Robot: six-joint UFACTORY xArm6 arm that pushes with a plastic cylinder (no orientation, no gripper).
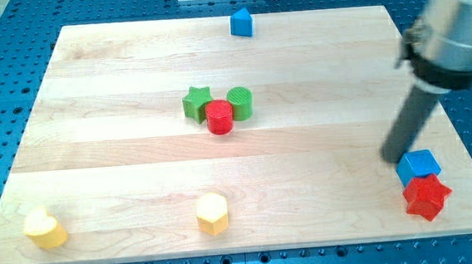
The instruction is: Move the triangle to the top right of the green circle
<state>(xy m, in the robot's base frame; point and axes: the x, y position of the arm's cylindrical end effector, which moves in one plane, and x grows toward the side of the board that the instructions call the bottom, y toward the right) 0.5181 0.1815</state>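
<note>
A blue triangle-like block [242, 22] stands at the view's top edge of the wooden board, near the middle. The green circle [240, 102] sits at the board's centre, touching a red cylinder [219, 116] with a green star [197, 103] on its left. My tip [390, 159] is at the view's right, just left of and touching or almost touching a blue cube [418, 166]. It is far from the triangle and the green circle.
A red star [427, 196] lies just below the blue cube near the bottom right corner. A yellow heart [44, 228] is at the bottom left and a yellow hexagon [212, 213] at the bottom middle. The board's right edge [451, 109] is close to my rod.
</note>
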